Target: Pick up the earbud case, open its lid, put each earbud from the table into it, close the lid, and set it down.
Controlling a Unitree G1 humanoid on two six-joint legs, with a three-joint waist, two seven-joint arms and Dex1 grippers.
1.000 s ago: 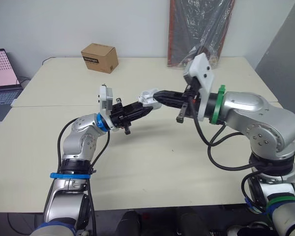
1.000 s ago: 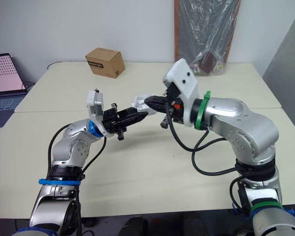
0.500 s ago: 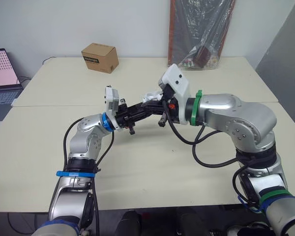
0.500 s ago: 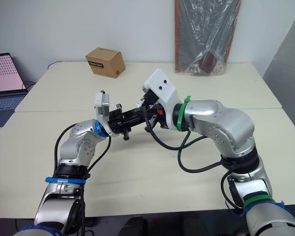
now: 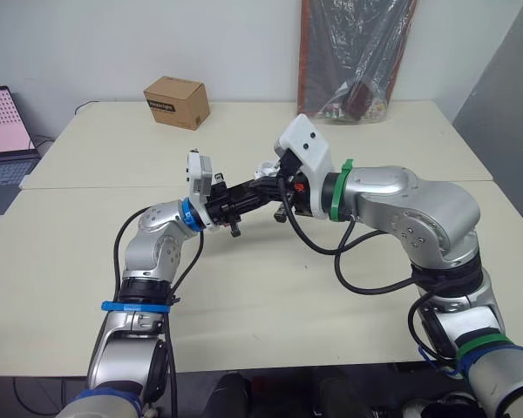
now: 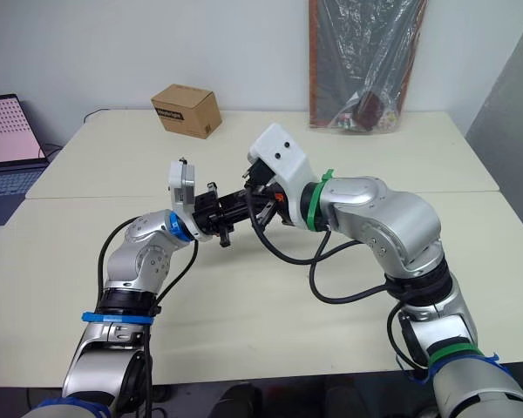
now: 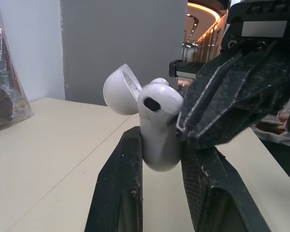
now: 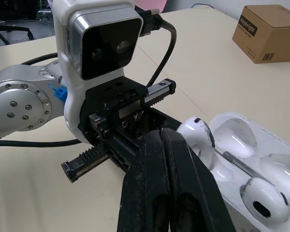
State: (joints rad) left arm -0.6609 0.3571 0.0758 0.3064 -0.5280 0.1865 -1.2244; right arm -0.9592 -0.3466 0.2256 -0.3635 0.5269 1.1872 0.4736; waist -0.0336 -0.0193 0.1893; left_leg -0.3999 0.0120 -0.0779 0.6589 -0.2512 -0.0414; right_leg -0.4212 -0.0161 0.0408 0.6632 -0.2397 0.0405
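The left gripper [image 7: 160,142] is clamped on the case [image 7: 157,123], one black finger on each side of its lower body, and holds it in the air above the table [image 5: 270,296], about over the middle. The lid [image 7: 120,91] stands swung back, so the case is open. The right gripper [image 8: 162,137] reaches in from the other side and meets the left one at the case. Its two fingers are pressed flat together with no gap showing between them, and their tip lies against the case's open top. Just beside that tip sits one earbud [image 8: 195,133], its round head up, touching the side of a finger; whether the fingers pinch any part of it I cannot tell. A second earbud [image 8: 262,209] lies seated in its well at the far side of the case from the gripper tip. At the back of the table, on the robot's left, is a cardboard box [image 5: 176,102], well apart from the arms. A laptop [image 5: 2,131] sits at the far left edge, and a plastic-wrapped board [image 5: 357,52] leans on the wall behind the table.
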